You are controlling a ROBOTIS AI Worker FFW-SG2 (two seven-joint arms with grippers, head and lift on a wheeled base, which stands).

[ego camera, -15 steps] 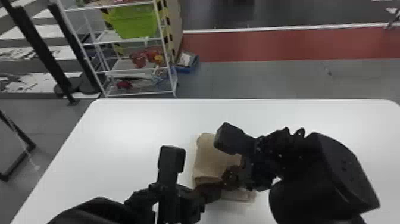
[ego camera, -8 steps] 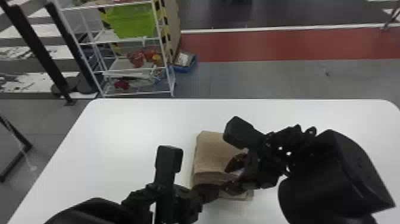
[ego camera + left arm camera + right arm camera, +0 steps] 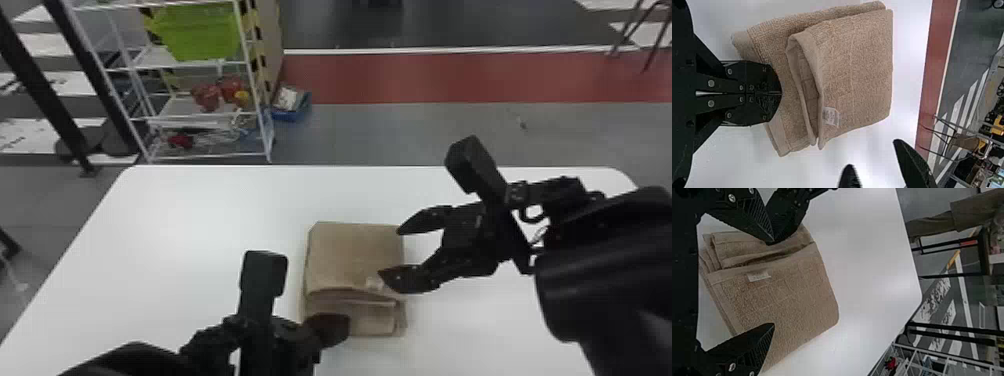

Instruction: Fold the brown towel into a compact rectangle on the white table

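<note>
The brown towel (image 3: 350, 255) lies folded in layers on the white surface (image 3: 175, 225); its lower layers extend past the upper fold on the near side. In the head view, the left end effector (image 3: 327, 330) covers part of the towel's near-left area, and the bottom edge cuts off its arm. The right arm runs out at the right edge, to the right of the towel. The near side of the surface is also cut off, and small items in the rack (image 3: 207, 157), beyond and left of the towel, are hard to make out. Count: one towel with one pale label (image 3: 830, 116) at the edge of the upper fold; one surface; two end effectors, two fingers each; one rack with one green bin (image 3: 200, 32); one blue box (image 3: 292, 114) beyond the towel; two black posts (image 3: 45, 85), far left of it. The left end effector is clenched, its fingers pressed together over the towel's lower layers. The right end effector (image 3: 391, 252) is released, its fingers spread at the towel's right side; contact between these fingers and the cloth cannot be determined.
</note>
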